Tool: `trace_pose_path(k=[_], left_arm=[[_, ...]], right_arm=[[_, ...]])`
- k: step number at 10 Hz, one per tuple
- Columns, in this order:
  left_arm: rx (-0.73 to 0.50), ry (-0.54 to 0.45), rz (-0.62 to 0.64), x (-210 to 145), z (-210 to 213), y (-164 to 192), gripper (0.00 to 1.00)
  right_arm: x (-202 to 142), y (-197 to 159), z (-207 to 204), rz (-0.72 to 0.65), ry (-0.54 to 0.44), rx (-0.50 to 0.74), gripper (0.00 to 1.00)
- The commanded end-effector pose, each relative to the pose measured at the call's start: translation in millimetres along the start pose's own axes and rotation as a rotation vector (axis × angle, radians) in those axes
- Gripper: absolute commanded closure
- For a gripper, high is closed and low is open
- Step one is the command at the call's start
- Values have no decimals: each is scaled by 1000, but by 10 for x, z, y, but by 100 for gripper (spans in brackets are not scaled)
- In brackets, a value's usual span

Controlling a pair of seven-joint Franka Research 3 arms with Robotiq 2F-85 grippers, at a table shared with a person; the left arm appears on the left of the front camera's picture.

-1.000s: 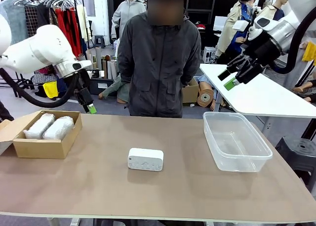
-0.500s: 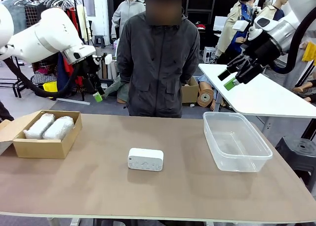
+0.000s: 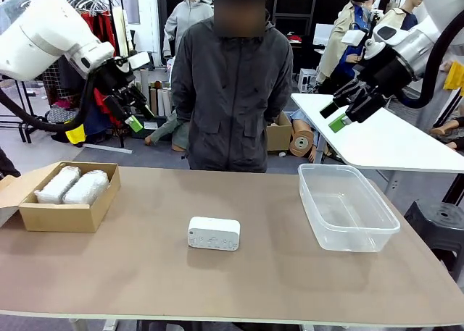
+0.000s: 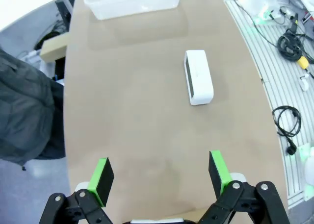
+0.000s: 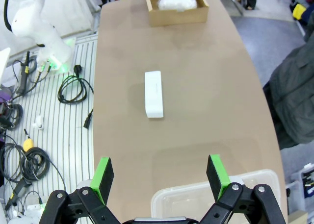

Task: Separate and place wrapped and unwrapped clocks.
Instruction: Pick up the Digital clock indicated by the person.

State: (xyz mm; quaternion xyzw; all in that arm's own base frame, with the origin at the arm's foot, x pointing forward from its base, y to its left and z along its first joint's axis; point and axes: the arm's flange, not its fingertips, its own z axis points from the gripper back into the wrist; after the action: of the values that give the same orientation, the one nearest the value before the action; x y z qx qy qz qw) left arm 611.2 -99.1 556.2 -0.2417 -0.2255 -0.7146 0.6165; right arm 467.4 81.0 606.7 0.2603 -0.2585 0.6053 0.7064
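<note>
Right pincer (image 3: 333, 116), wide open and empty, should come down slowly over the white clock (image 3: 214, 233) and squeeze it softly.

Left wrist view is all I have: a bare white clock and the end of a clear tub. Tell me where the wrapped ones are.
Observer: Both wrapped clocks lie side by side in an open cardboard box at the left end of the table.
Operator: Report the right end effector.
Observer: The right end effector is open and holds nothing. It is raised high at the table's right end, where the clear tub stands.
</note>
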Motion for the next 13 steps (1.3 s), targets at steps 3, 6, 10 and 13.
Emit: trace_pose_path(k=[3,6,10,13], left_arm=[[179,-36,-66,41,130,-263,0],[272,-125,1,-130,441,-353,0],[188,-247,82,-560,781,-314,0],[145,-311,94,-664,828,-352,0]], right_arm=[[-3,19,-14,3,-9,-15,0],[-3,19,-14,3,-9,-15,0],[-3,19,-14,3,-9,-15,0],[-3,19,-14,3,-9,-15,0]])
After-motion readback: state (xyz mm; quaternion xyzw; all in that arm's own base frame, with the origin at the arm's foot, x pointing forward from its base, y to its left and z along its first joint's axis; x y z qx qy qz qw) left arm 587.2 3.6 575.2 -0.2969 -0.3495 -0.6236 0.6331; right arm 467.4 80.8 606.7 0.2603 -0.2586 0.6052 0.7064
